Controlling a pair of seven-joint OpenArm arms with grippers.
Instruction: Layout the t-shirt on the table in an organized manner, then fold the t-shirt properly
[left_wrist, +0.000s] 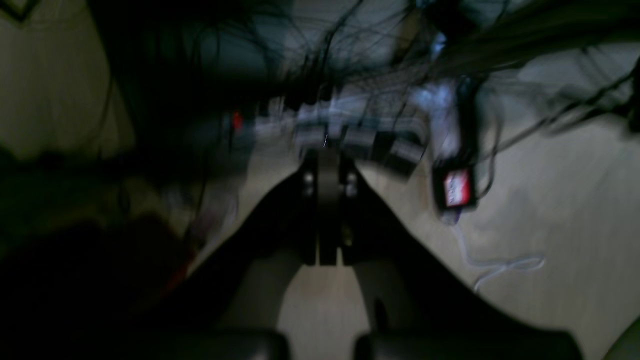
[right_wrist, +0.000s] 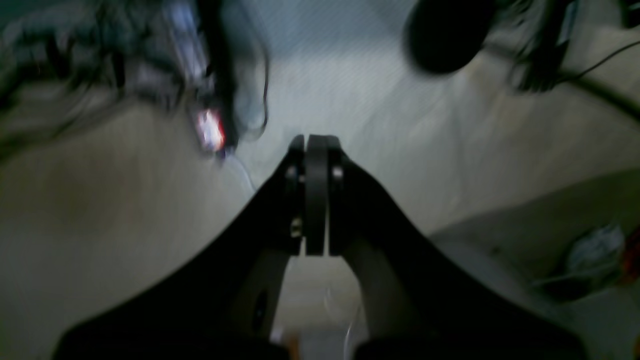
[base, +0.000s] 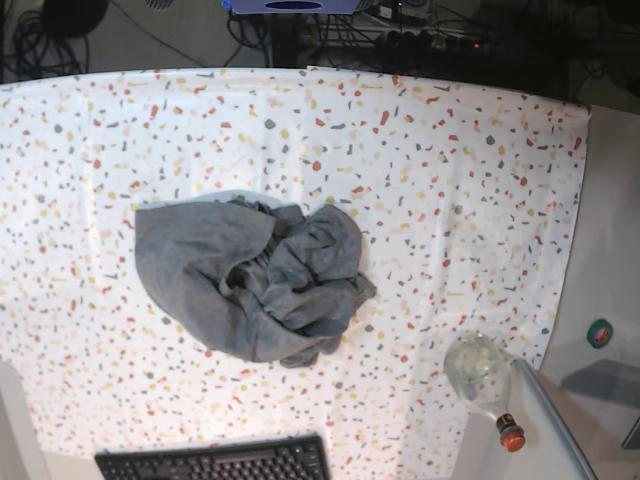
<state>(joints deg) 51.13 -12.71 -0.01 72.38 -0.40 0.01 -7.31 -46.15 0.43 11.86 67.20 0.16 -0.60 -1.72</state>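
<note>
The heather-grey t-shirt (base: 255, 280) lies crumpled in a heap left of the middle of the speckled table (base: 450, 150), with folds bunched at its centre. Neither arm shows in the base view. In the left wrist view, my left gripper (left_wrist: 327, 155) has its black jaws pressed together with nothing between them, over a pale floor. In the right wrist view, my right gripper (right_wrist: 316, 142) is likewise shut and empty. Both wrist views are blurred and show neither the t-shirt nor the table.
A black keyboard (base: 215, 462) lies at the table's front edge. A glass bottle (base: 482, 372) with a red cap lies on the plain surface at front right, near a green tape roll (base: 600, 333). Cables and a power strip (left_wrist: 360, 135) lie beyond the table.
</note>
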